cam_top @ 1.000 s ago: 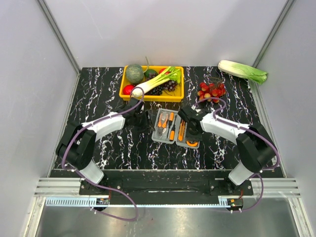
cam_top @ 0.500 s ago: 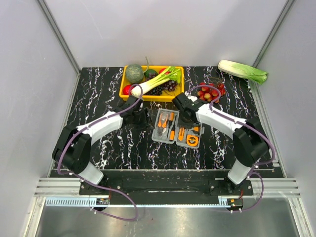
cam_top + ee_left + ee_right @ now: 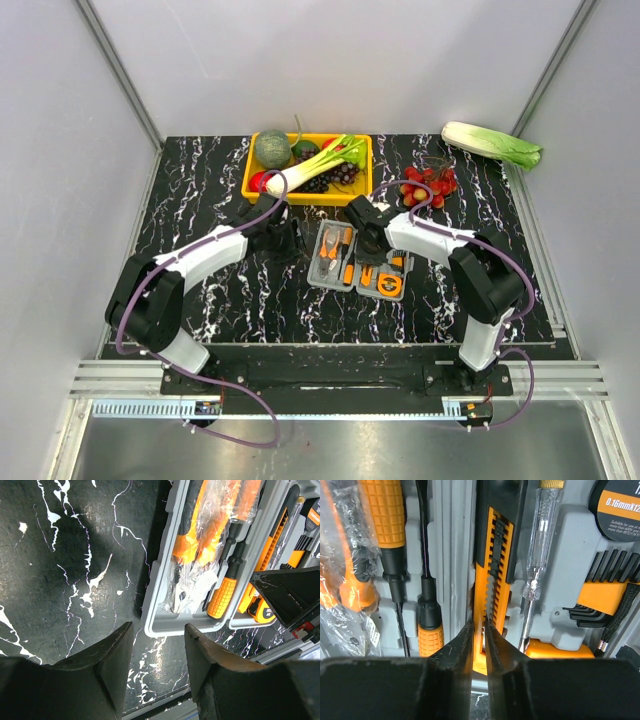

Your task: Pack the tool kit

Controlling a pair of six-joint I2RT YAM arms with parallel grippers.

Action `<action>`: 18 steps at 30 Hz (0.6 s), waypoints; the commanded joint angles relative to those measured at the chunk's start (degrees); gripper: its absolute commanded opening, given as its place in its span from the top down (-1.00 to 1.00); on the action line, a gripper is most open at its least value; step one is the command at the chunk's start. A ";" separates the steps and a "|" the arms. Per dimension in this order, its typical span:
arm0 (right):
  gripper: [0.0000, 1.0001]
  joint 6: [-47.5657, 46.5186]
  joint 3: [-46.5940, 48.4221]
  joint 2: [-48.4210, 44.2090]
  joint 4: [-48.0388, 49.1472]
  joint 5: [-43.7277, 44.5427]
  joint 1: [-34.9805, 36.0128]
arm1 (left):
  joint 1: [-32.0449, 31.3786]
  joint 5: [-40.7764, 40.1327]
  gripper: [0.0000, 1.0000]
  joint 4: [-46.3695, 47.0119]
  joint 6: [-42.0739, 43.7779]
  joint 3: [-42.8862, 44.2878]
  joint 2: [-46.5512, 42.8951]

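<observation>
The tool kit (image 3: 358, 264) lies open on the black marble table, a grey case with orange-and-black tools in its slots. In the left wrist view I see its bagged pliers (image 3: 210, 525), a screwdriver (image 3: 222, 595) and the yellow tape measure (image 3: 257, 607). My left gripper (image 3: 285, 240) is open and empty just left of the case, its fingers (image 3: 107, 665) over bare table. My right gripper (image 3: 368, 243) is over the middle of the case. Its jaws are shut to a thin slit right above the orange utility knife (image 3: 492, 545), holding nothing.
A yellow tray (image 3: 307, 199) of vegetables stands just behind the case. Red fruits (image 3: 428, 183) lie to its right and a cabbage (image 3: 492, 143) at the far right corner. A clear tester screwdriver (image 3: 540, 540) and hex keys (image 3: 607, 580) sit beside the knife.
My right gripper has moved left and a little farther away, from the case's right half to its middle. The left arm has barely moved.
</observation>
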 commanded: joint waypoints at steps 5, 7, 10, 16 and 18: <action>0.64 -0.10 -1.27 2.17 -1.22 1.01 0.10 | 0.43 -0.87 0.02 0.52 0.93 1.36 -1.45; 0.68 -0.80 0.57 2.69 -2.10 1.37 0.10 | 0.43 -0.96 0.03 0.61 1.02 1.45 -1.36; 0.88 -1.33 1.63 3.83 -2.10 1.11 0.19 | 0.43 -0.96 0.03 0.43 1.11 1.28 -1.27; 1.00 -0.46 -1.87 5.24 -0.52 -0.56 0.10 | 0.52 -1.05 0.03 0.61 1.20 1.01 -1.54; 1.00 -0.11 -4.42 5.51 0.53 -1.00 0.10 | 0.60 -0.96 0.03 0.78 1.20 1.01 -1.45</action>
